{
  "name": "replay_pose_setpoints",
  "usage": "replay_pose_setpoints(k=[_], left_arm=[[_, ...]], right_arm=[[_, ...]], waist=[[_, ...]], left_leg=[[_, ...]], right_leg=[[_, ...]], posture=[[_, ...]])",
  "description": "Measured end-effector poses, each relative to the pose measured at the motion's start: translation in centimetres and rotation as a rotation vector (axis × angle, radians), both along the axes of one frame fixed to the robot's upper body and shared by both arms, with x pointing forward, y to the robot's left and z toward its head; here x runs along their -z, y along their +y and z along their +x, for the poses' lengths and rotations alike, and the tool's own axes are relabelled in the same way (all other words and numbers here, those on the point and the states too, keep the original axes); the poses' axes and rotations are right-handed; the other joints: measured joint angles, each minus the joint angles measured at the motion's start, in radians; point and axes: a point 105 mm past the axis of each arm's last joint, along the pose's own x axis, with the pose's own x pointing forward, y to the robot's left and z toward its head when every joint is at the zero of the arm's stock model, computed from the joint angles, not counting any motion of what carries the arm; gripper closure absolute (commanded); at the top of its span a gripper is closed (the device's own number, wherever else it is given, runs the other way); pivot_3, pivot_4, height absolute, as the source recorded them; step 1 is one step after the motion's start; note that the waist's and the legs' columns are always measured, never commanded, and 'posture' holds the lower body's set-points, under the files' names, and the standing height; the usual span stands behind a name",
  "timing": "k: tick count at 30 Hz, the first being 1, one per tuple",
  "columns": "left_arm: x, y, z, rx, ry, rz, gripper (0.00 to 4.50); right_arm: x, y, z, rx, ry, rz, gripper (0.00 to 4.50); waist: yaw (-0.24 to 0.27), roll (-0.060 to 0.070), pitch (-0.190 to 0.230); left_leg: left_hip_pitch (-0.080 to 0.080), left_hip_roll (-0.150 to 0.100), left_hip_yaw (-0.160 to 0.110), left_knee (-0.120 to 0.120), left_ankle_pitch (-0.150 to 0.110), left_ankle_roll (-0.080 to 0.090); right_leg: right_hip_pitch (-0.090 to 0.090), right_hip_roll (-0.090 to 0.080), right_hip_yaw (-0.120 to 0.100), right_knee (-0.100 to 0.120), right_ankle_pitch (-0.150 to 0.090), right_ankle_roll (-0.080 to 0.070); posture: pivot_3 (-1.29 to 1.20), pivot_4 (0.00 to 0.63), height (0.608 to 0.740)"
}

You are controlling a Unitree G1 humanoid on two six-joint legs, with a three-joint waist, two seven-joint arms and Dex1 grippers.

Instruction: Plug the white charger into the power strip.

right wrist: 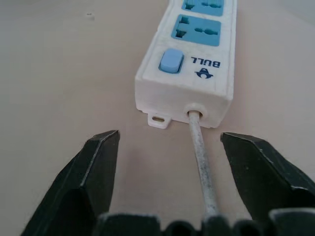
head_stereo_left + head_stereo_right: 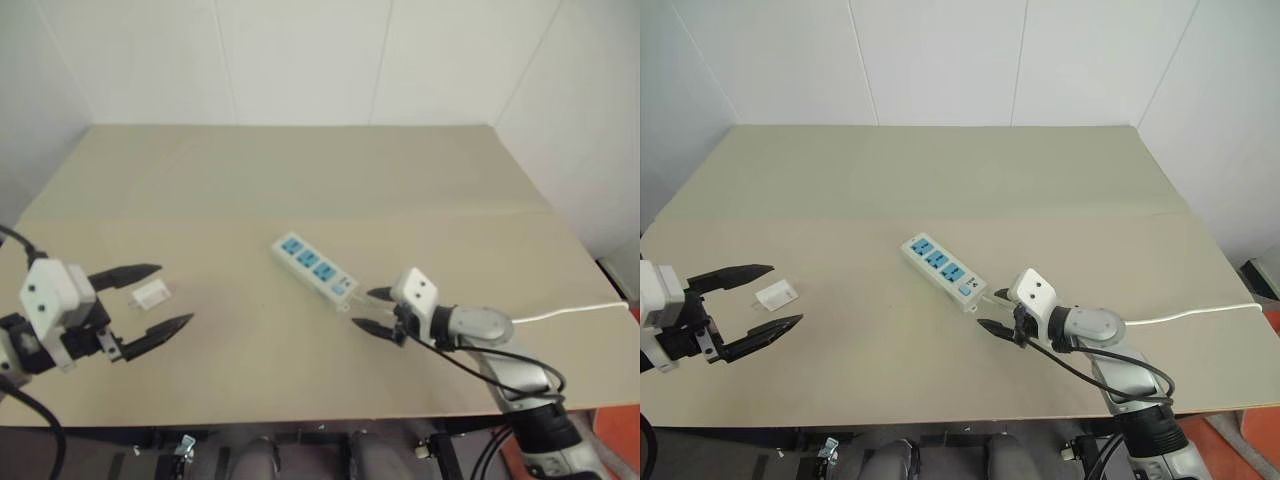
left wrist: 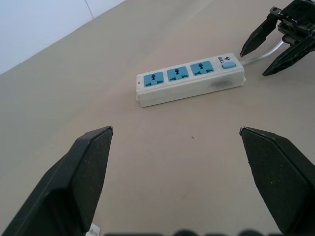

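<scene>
While the power strip (image 2: 315, 267) is lying slantwise near the middle of the desk (image 2: 300, 180), the right gripper (image 2: 371, 310) is hovering at its switch end, jaws spread apart astride the thin cord (image 1: 202, 152) (gripping nothing). Toward the desk's left edge, the white charger (image 2: 151, 294) is lying below the left gripper's (image 2: 165, 297) released, empty fingers.

Both eye views look forward and down from the head over the table (image 2: 300, 180). The left wrist view faces the power strip (image 3: 189, 81) from a distance; the right wrist view sits close behind its cord (image 1: 202, 162) end.
</scene>
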Motion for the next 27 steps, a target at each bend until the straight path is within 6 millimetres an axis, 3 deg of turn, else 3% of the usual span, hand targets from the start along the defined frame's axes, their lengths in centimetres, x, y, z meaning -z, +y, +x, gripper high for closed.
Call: replay_pose_setpoints(k=[3, 7, 16, 20, 27], left_arm=[[0.0, 0.0, 0.0, -0.001, 0.0, 0.001, 0.0], [0.0, 0.0, 0.0, 0.001, 0.0, 0.0, 0.0], [0.2, -0.2, 0.2, 0.013, 0.008, -0.004, 0.0], [0.4, 0.0, 0.3, 0.009, 0.011, -0.004, 0.0], [0.6, 0.0, 0.1, 0.015, 0.01, -0.002, 0.0]], right_arm=[[-2.7, -0.2, 0.2, 0.038, -0.076, 0.107, 0.04], [-3.5, 1.3, 0.5, 0.072, -0.09, 0.231, 0.04], [-1.2, 5.9, 3.1, 0.163, -0.073, 0.3, 0.04], [0.7, 6.0, 4.1, 0.21, -0.079, 0.241, 0.04], [1.0, 5.8, 4.3, 0.207, -0.127, 0.222, 0.04]], waist=[[0.0, 0.0, 0.0], [-0.004, 0.0, 0.0], [-0.003, 0.0, 0.0], [-0.001, 0.0, 0.0], [-0.002, 0.0, 0.0]], left_leg=[[0.0, 0.0, 0.0, 0.0, 0.0, 0.0], [0.001, 0.001, 0.0, 0.0, 0.0, 0.0], [-0.001, 0.0, 0.0, 0.0, 0.0, 0.0], [-0.001, 0.0, 0.0, 0.0, 0.0, 0.0], [0.0, 0.0, 0.0, 0.0, 0.0, 0.0]], right_leg=[[0.0, 0.0, 0.0, 0.0, 0.0, 0.0], [0.0, 0.001, 0.0, 0.0, 0.0, 0.0], [-0.002, 0.0, 0.0, 0.0, 0.0, 0.0], [-0.002, 0.0, 0.0, 0.0, 0.0, 0.0], [-0.001, 0.0, 0.0, 0.001, 0.0, 0.0]], posture=[[0.0, 0.15, 0.74], [0.0, 0.15, 0.74], [0.0, 0.15, 0.74], [0.0, 0.15, 0.74], [0.0, 0.15, 0.74]])
